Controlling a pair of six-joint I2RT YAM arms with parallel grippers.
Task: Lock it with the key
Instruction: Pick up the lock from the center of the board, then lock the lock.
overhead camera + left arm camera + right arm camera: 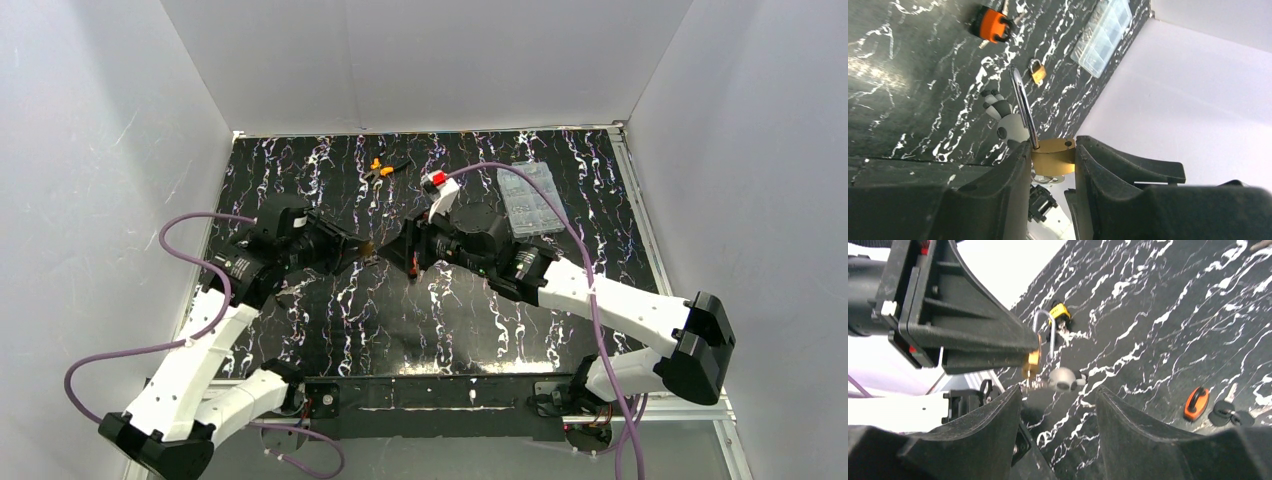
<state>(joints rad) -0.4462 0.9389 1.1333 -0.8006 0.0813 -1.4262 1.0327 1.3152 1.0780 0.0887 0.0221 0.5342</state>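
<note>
A brass padlock (1053, 156) is held off the table, pinched by its body in my left gripper (1052, 149). Its silver shackle (1022, 102) stands swung out, and one hole in the top of the body is bare. A silver key (1052, 178) shows at the underside of the lock. In the top view the padlock (366, 249) hangs between the two arms. My right gripper (1058, 392) faces the padlock (1032, 361) from close by, open, with nothing between its fingers.
On the black marbled table lie an orange padlock with keys (378, 168), a small brass padlock (1037, 71), a yellow padlock (1060, 312) and a grey-and-white capped piece (1063, 379). A clear compartment box (533, 200) sits at the back right. White walls enclose the table.
</note>
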